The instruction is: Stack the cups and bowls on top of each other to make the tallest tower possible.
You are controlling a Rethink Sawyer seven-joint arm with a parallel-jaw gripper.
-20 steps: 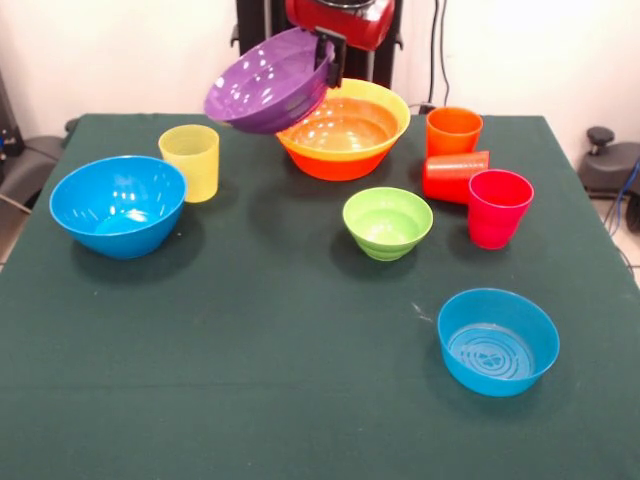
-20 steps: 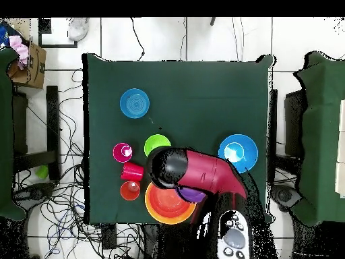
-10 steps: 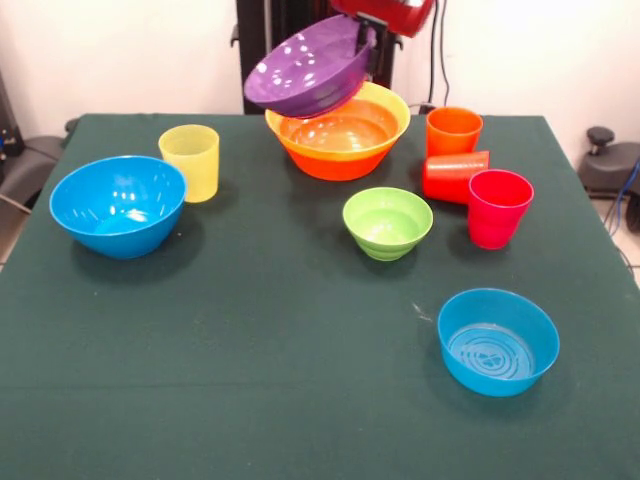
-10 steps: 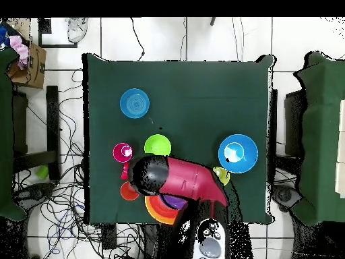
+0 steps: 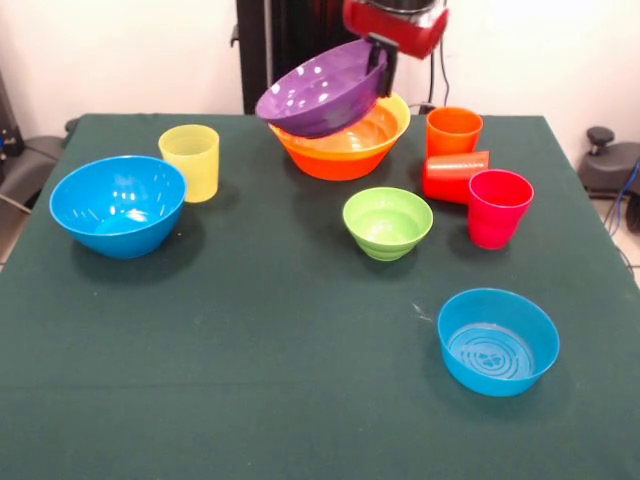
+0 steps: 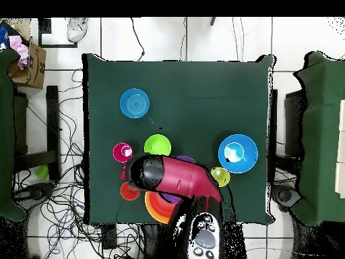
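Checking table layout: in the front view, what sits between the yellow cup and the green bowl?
Nothing: only bare green tablecloth lies between the yellow cup and the green bowl in the front view.

- Dark green worktop (image 5: 250, 400) carrying:
- 2 blue bowls (image 5: 118, 205), 1 near each side
- a light green bowl (image 5: 387, 222)
- a yellow-orange bowl (image 5: 345, 150)
- a yellow cup (image 5: 190, 161)
- 3 clustered cups (image 5: 499, 208), 1 lying down
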